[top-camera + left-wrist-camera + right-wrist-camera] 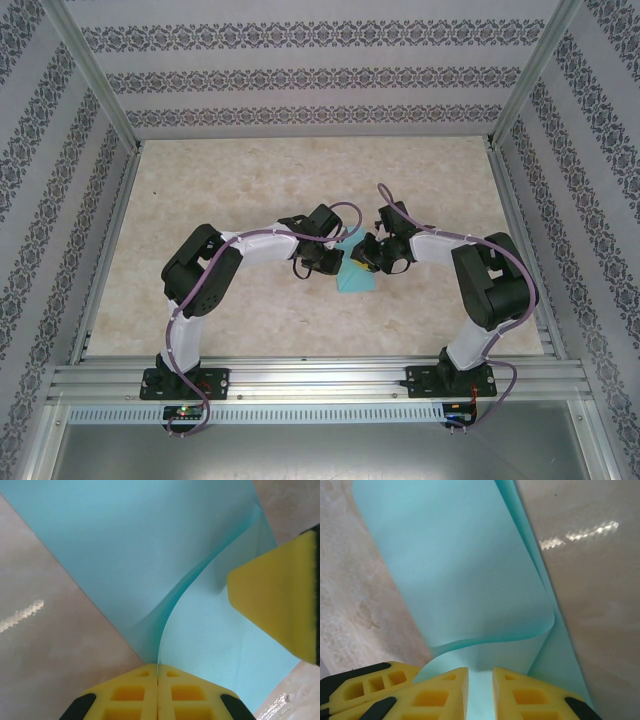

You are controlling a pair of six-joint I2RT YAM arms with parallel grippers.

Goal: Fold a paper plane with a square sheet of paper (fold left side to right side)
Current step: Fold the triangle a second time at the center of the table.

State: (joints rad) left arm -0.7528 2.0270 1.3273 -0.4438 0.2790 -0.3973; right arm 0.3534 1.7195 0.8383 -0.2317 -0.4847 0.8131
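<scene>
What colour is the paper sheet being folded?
The paper sheet is plain light turquoise, unmarked; the left wrist view shows it best.

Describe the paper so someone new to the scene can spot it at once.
On the beige table, look midway between the two arms, where the left gripper and right gripper meet. The paper lies there, partly curled up, one edge pinched by the left gripper. It is the one light turquoise thing, plain and thin, against black-and-white arms and yellow fingers.
</scene>
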